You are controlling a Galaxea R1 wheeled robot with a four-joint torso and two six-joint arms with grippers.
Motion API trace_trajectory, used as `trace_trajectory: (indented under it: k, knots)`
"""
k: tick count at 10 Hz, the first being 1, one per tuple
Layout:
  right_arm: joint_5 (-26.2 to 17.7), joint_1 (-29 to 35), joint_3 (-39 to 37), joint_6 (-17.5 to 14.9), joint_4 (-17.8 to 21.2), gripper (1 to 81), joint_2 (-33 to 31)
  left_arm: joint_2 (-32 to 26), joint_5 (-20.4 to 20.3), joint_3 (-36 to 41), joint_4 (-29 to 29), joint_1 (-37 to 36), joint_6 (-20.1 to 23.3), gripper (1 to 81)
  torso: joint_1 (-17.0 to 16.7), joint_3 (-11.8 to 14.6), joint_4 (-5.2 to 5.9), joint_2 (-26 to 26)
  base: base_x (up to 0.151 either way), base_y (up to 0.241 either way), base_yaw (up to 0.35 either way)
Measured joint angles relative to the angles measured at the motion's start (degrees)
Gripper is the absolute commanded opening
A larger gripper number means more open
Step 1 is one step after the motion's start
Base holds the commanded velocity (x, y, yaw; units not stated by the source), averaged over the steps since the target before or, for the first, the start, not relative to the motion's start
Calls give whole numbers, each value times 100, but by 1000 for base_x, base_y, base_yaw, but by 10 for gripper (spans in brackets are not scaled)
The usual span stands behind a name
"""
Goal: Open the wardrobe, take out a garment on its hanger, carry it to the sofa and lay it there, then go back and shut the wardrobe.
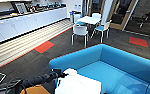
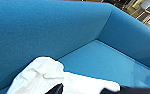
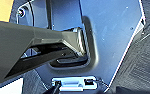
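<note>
The blue sofa (image 1: 121, 65) fills the lower right of the head view. The white garment (image 1: 77, 83) lies spread on its seat near the left armrest. My left arm reaches in from the lower left, and the left gripper (image 1: 60, 74) is right at the garment's bunched upper end. In the left wrist view, the garment (image 2: 48, 77) rests on the sofa's seat (image 2: 101, 62) below the backrest. The hanger is hidden in the cloth. The wardrobe is out of view. The right wrist view looks down on the robot's own base (image 3: 108, 32) and the carpet.
A white table (image 1: 89, 19) with white chairs with blue seats (image 1: 80, 30) stands behind the sofa. A long white counter (image 1: 23, 22) runs along the left wall. Dark carpet with red patches (image 1: 44, 46) lies between them. Glass doors are at the back right.
</note>
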Motion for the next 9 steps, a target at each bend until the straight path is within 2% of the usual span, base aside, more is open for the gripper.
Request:
trace_trajectory:
  k: [5,9]
  knots:
    - [2,-5,0,0,0,811,0,-457,-28,-68,2,384,0,811,0,0,0,0,0,0,0]
    - [0,-2,0,-4,0,811,0,-540,13,204,227,1211,32,811,0,0,0,0,0,0,0]
